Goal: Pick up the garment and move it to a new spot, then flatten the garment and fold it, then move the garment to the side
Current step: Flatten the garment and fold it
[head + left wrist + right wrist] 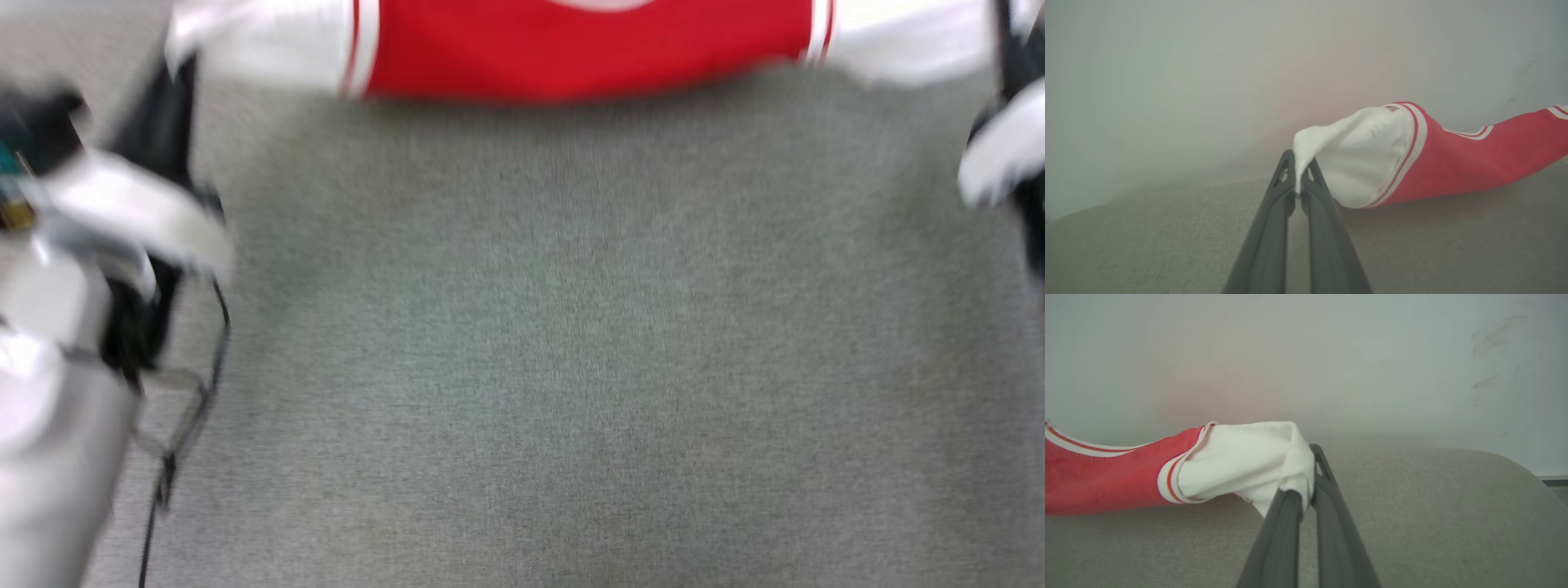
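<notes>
Left claw [1300,163] and right claw [1308,486] each clamp shut on a white sleeve [1363,159] of the garment [1453,163] — hold it taut, lower both ends evenly.

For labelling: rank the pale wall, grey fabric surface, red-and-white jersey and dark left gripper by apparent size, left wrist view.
1. pale wall
2. grey fabric surface
3. red-and-white jersey and dark left gripper: alike; nearness enlarges the gripper.
</notes>
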Controlling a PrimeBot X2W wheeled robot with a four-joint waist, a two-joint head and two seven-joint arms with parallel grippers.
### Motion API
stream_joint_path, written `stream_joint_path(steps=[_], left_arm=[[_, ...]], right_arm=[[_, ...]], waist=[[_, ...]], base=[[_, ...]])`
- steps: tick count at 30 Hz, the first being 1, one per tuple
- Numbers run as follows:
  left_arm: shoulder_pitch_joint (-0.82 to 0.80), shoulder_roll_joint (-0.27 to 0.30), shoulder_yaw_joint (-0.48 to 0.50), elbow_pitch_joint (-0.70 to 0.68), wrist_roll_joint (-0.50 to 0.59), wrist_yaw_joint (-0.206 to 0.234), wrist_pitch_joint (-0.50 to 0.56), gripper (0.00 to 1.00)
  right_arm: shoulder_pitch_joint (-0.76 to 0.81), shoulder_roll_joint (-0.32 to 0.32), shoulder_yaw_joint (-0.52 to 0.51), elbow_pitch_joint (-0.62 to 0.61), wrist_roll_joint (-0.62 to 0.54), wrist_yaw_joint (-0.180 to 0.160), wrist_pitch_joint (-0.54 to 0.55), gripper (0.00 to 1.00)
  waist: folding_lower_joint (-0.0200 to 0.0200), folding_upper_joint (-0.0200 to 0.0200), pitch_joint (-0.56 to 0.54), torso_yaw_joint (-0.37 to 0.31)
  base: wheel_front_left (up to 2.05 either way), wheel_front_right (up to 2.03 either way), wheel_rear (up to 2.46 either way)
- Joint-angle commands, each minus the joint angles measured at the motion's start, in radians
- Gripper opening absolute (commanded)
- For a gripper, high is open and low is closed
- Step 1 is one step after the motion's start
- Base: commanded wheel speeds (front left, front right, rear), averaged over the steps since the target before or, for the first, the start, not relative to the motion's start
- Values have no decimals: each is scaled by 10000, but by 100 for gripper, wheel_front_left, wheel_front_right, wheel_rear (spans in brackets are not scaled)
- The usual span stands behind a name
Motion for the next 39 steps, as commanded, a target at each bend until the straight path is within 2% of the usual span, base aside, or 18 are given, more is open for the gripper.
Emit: stream_joint_path(steps=[1,6,14,19,30,34,39], left_arm=[[619,67,-29,-169,-73,98,-41,0],[2688,171,-335,-823,-310,343,235,0],[5182,684,-795,-1460,-419,635,719,0],[6562,877,-851,-1823,-766,903,916,0],[9239,1538,-551,-2898,-1586,1617,1242,0],[9941,1645,-680,-3181,-1895,1696,1603,0],[10101,1571,-860,-3322,-1976,1600,1750,0]], right_arm=[[657,-177,117,-276,291,-9,105,0],[2818,-806,663,-1427,1268,-7,633,0],[5886,-1981,1332,-2827,1926,-9,1110,0],[7270,-2374,1346,-3377,2466,-9,1321,0],[9652,-2659,968,-4500,3339,-10,2452,0],[10647,-2446,536,-4729,3397,-12,2951,0],[11148,-2343,527,-4864,3324,-10,3189,0]], waist=[[1,0,-603,70],[1,0,-1301,166],[1,0,-2396,203],[1,0,-3017,154],[1,0,-3807,64],[1,0,-3901,98],[1,0,-3913,84]], base=[[0,0,0],[0,0,0],[0,0,0],[0,0,0],[0,0,0],[0,0,0],[0,0,0]])
